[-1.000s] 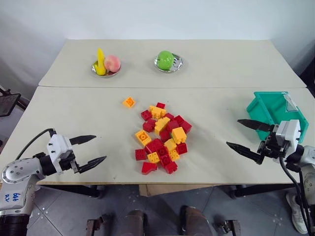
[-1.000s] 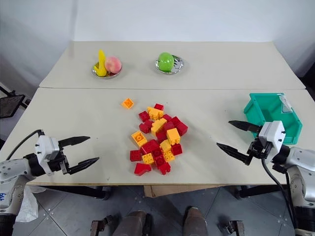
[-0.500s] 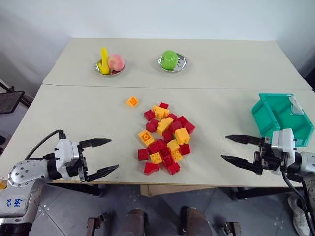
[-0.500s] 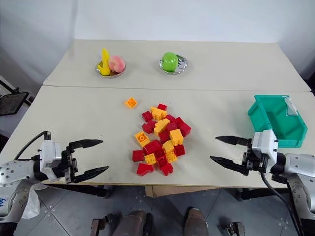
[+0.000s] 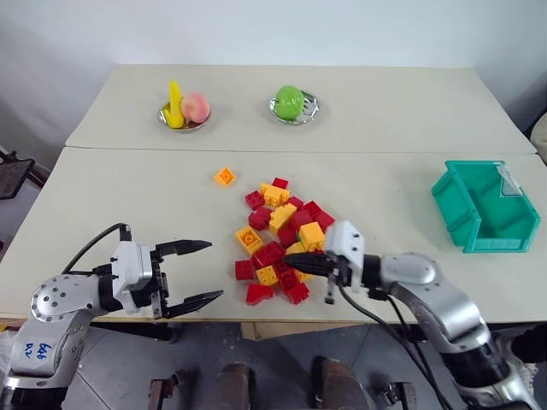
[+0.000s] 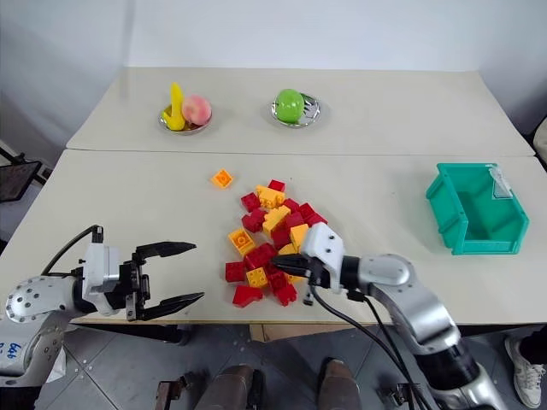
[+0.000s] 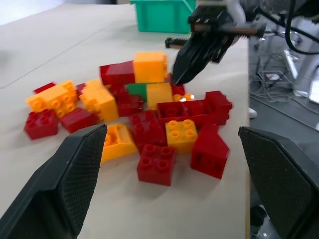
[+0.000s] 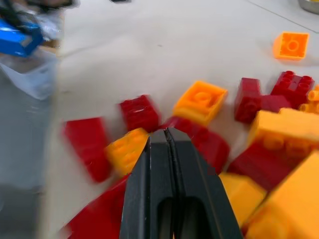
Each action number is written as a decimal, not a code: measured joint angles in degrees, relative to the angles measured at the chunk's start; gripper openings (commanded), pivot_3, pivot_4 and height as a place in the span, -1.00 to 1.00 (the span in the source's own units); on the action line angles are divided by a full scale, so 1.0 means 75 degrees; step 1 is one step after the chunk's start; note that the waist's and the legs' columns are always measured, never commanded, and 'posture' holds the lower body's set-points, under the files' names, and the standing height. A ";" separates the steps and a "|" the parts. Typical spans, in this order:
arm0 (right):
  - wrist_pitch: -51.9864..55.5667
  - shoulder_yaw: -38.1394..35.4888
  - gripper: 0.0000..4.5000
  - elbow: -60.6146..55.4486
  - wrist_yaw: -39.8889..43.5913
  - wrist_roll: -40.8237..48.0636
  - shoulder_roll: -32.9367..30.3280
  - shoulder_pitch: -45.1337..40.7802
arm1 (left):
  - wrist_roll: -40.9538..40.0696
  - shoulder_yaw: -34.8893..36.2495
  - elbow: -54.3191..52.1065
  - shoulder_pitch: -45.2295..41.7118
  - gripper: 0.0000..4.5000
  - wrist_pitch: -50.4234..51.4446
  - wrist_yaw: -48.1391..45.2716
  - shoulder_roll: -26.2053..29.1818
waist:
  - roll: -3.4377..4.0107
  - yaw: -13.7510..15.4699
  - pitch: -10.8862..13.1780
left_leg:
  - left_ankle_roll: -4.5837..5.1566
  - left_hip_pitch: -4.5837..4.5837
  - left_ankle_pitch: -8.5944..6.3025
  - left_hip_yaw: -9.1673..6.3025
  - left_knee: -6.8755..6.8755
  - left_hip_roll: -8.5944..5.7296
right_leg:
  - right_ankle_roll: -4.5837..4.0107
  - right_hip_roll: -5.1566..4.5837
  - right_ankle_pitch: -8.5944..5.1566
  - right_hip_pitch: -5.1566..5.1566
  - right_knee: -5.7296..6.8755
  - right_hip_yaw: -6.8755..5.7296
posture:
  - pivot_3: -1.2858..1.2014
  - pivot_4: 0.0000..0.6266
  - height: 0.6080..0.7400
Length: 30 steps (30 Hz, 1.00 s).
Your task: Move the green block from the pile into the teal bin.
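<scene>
Down in the middle of the pile (image 5: 282,239), the green block (image 7: 136,89) is mostly buried, just a sliver showing btwn a red brick and a yellow one in the left wrist view. Right end effector (image 7: 180,75) is pressed together w/ nothing in it, tip right beside the block on the side toward the near counter edge. So it's way nearer than the left end effector (image 5: 202,272), which hangs spread wide at the counter (image 5: 128,188) edge. Block's too hidden to call a long axis. Bin's white label (image 5: 509,180) is unreadable imo.
</scene>
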 measured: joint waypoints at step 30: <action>-0.1049 -0.0096 -0.99 0.1539 0.1752 -0.0408 -0.0762 -0.0855 | -0.0023 0.0404 -0.0073 0.0310 1.00 0.0264 0.0968 -0.0405 | -0.0002 -0.0164 -0.0001 | -0.0001 -0.0049 -0.0001 0.0053 0.0010 0.0023 | -0.0003 0.0020 0.0001 -0.0068 0.0016 0.0024 | 0.03 -0.52 1.00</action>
